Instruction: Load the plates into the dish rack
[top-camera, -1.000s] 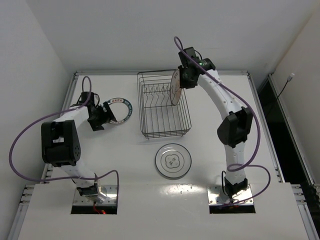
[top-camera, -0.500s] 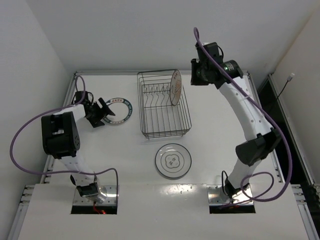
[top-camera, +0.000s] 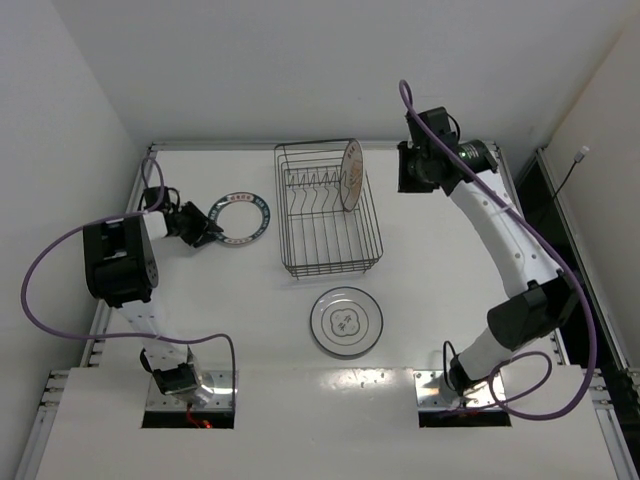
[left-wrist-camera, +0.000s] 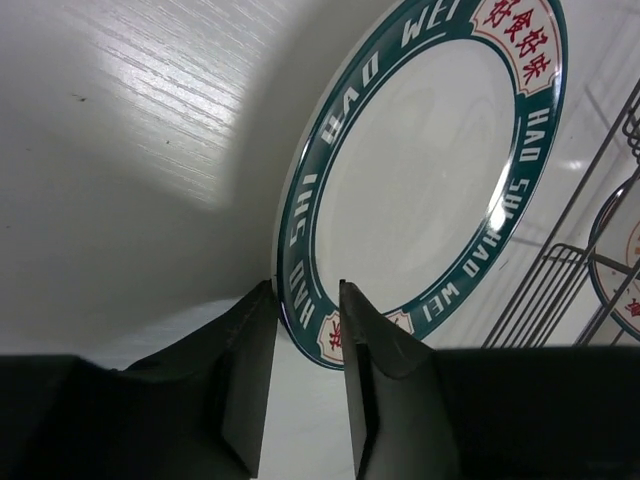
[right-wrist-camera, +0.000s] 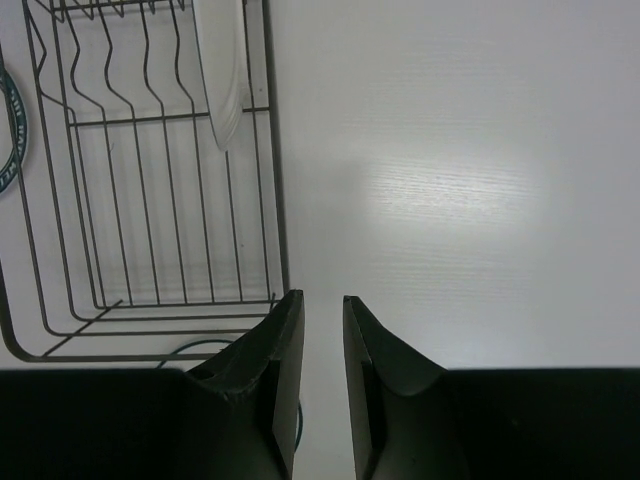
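One plate (top-camera: 349, 174) stands upright in the dish rack (top-camera: 328, 240). Two remain on the bench (top-camera: 450, 260): the teal-rimmed plate (top-camera: 240, 222), whose edge the left gripper (left-wrist-camera: 305, 340) is pinching, and the grey plate (top-camera: 346, 322). The right gripper (right-wrist-camera: 322, 340) is nearly closed and empty.

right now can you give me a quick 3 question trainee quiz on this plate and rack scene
1. True or false: one plate stands on edge in the dish rack.
2. Which plate is the left gripper closing around? A) grey-ringed plate B) teal-rimmed plate C) plate in the rack
3. Fill in: the right gripper holds ____.

Key
1. True: the racked plate stands upright among the prongs.
2. B: the teal-rimmed plate has its edge between the fingers; the grey-ringed plate lies flat near the rack.
3. Nothing.
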